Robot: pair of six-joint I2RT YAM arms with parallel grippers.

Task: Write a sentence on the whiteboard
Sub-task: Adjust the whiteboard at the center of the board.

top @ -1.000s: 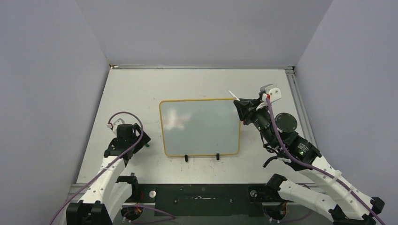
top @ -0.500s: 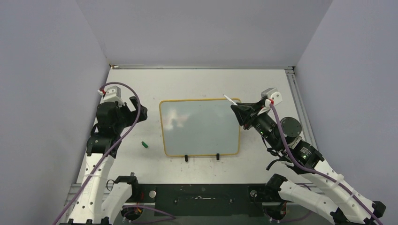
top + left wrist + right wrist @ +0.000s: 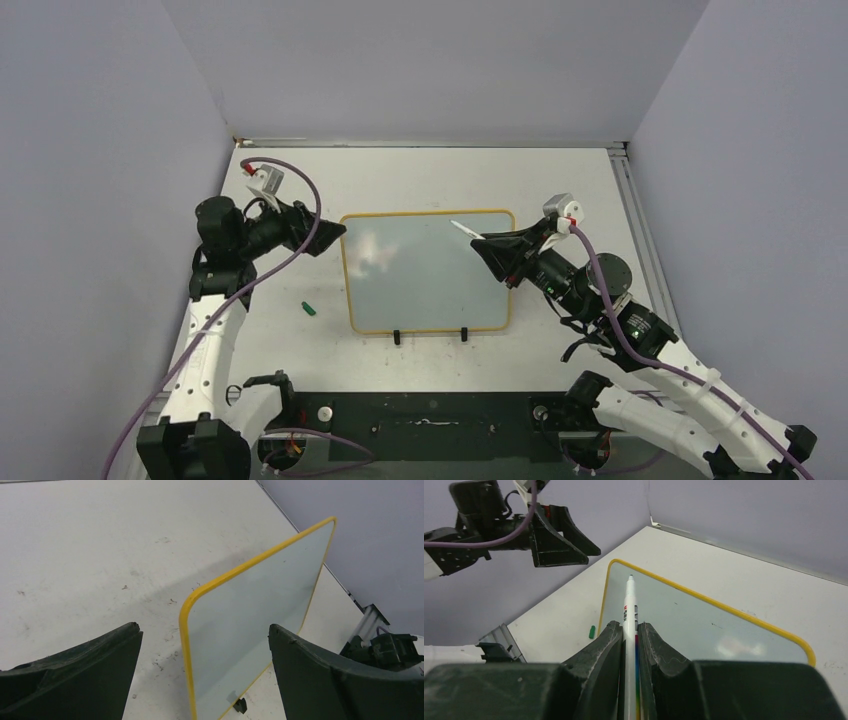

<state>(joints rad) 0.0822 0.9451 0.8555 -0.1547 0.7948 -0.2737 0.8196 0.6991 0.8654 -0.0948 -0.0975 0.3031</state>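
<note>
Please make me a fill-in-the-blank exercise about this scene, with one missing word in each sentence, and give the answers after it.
1. The right gripper is shut on a white ___.
2. The left gripper is ___ and holds nothing.
3. The whiteboard has a thin ___ frame.
4. A small ___ object lies on the table, on the left arm's side of the board.

Missing words: marker, open, yellow, green.
</note>
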